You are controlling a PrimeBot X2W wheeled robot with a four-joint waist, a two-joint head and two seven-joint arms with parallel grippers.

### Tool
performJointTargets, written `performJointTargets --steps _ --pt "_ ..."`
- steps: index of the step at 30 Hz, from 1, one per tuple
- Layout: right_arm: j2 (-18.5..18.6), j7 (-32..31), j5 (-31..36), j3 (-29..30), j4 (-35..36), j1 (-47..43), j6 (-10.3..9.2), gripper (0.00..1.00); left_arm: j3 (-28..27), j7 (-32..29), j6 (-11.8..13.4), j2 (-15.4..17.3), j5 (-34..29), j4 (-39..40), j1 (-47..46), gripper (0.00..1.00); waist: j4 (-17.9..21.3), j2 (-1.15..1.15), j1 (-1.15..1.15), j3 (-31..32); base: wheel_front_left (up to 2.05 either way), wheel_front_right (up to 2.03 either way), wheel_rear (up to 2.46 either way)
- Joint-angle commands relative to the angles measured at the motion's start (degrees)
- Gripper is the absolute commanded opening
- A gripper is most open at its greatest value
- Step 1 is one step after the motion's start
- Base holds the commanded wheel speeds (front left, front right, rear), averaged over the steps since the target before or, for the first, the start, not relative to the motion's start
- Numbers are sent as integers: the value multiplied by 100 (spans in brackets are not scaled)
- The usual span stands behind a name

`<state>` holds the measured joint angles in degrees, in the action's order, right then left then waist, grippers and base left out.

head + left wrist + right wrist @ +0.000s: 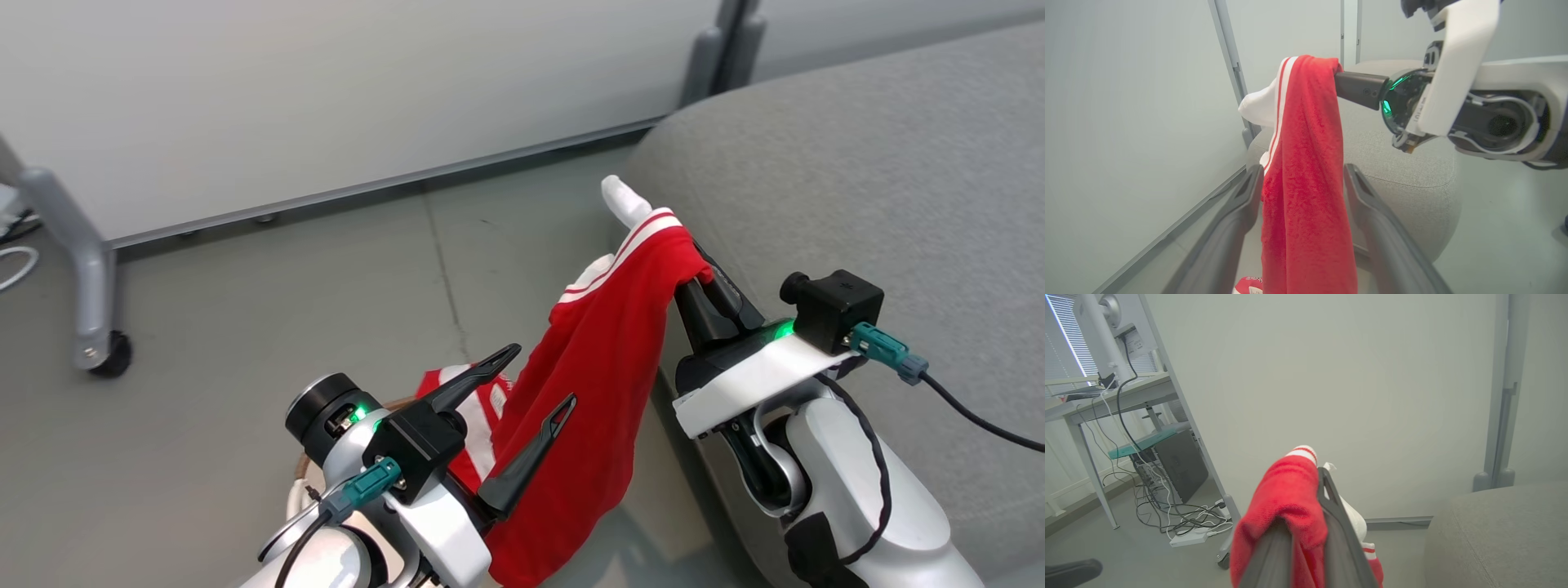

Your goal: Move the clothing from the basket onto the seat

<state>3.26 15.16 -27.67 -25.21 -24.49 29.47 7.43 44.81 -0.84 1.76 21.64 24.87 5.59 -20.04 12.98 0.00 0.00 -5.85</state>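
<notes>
A red piece of clothing with white stripes hangs from my right gripper, which is shut on its top edge beside the grey seat. My left gripper stands open lower down, and the cloth hangs between its two fingers without being pinched. The left wrist view shows the clothing dangling between that open left gripper, with the right gripper above and the seat behind. In the right wrist view the clothing drapes over my right gripper. Another red and white piece lies in the basket, mostly hidden behind my left arm.
A pale partition wall runs along the back, with a grey wheeled leg at the left and a post by the seat. The right wrist view shows a desk, a computer tower and loose cables on the floor.
</notes>
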Motion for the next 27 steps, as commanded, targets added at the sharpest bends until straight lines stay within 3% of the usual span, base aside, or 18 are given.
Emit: performJointTargets --steps 1,15,27 --pt "1 16 5 63 18 -61 12 0 -5 -15 -2 48 -17 23 -63 100 357 0 0 -151 0 0 0" --pt "-42 16 25 696 260 -153 12 0 82 -308 -46 243 -126 162 -306 100 1317 0 0 -652 0 0 0" --pt "145 16 143 1552 323 845 11 0 96 -474 -31 326 -195 339 -490 100 1537 0 0 -903 0 0 0"
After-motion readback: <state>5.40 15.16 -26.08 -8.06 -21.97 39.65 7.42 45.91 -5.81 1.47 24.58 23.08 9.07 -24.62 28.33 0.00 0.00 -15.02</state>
